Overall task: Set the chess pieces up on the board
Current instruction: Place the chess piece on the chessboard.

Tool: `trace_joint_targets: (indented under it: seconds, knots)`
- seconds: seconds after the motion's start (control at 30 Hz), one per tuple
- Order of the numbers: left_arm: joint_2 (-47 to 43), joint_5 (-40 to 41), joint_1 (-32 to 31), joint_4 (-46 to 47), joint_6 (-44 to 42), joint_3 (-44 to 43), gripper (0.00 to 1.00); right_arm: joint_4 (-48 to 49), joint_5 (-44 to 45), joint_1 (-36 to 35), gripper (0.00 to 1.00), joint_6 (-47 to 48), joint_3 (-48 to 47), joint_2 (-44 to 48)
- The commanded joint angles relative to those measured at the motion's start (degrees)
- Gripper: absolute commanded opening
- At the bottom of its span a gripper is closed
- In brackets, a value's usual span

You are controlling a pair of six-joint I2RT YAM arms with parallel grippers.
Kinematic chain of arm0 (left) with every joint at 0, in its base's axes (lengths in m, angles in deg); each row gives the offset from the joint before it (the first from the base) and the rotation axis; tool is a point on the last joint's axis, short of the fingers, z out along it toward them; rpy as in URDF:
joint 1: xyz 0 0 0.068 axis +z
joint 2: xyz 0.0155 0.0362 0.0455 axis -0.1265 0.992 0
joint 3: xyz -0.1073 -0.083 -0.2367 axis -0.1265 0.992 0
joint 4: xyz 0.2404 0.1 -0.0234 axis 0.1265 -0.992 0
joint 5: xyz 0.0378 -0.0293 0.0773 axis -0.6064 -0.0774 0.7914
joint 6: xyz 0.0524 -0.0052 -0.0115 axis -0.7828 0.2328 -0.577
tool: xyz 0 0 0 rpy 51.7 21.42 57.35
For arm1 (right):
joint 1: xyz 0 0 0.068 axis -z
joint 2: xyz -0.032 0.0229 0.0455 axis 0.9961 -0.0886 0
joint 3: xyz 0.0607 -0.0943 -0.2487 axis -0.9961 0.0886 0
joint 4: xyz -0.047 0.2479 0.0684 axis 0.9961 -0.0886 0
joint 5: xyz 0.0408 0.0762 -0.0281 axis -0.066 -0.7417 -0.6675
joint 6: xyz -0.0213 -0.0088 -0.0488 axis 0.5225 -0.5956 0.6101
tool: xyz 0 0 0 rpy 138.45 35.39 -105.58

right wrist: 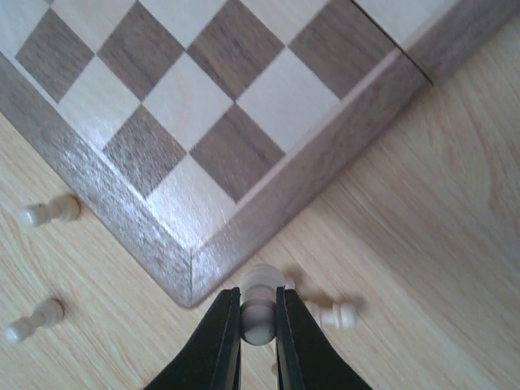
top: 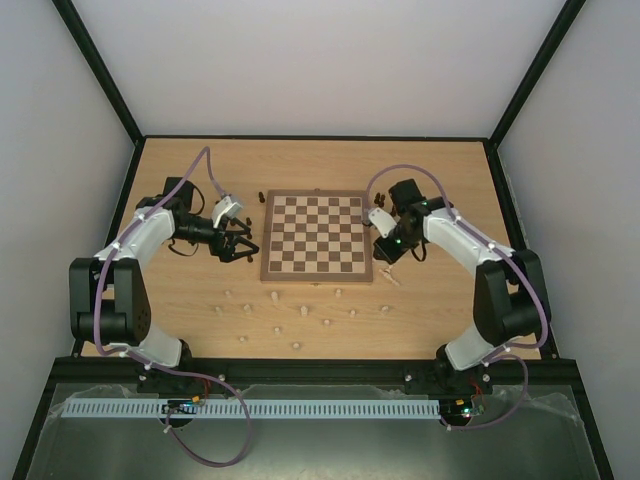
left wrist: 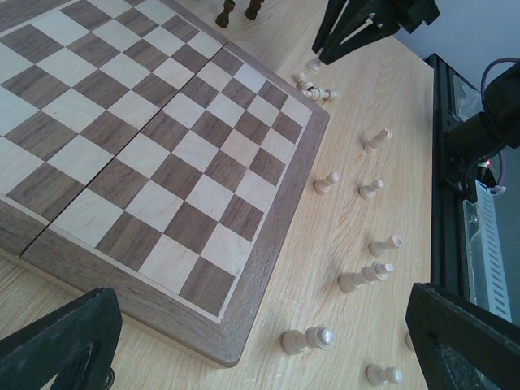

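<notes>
Two hands at the board [top: 315, 235], one loaded.
My right hand [right wrist: 258, 318] is pinched tight on a pale chess piece [right wrist: 262, 280] just off the board's corner; my left hand [left wrist: 264, 341] gapes wide, holding nothing, with loose pale chess pieces [left wrist: 366, 275] lying on the surface [left wrist: 390, 97] ahead of it.

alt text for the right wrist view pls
The right pincer grips a pale piece just off the board's corner. Three more pale pieces lie on the table, two to the left and one to the right.
</notes>
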Motion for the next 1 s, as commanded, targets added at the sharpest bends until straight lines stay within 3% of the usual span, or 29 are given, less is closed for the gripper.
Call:
trace_joint_targets:
  seconds: [0.0,0.97]
  knots:
    - [0.74,-1.41,0.42,-0.18,-1.07,0.01,0.99,-2.21,0.2,-2.68,0.07,-0.87,-4.21,-3.8]
    - [1.05,-1.68,0.42,-0.19,-1.59,0.29,0.99,-0.67,5.71,-8.92,0.1,-3.81,-11.21,-14.62]
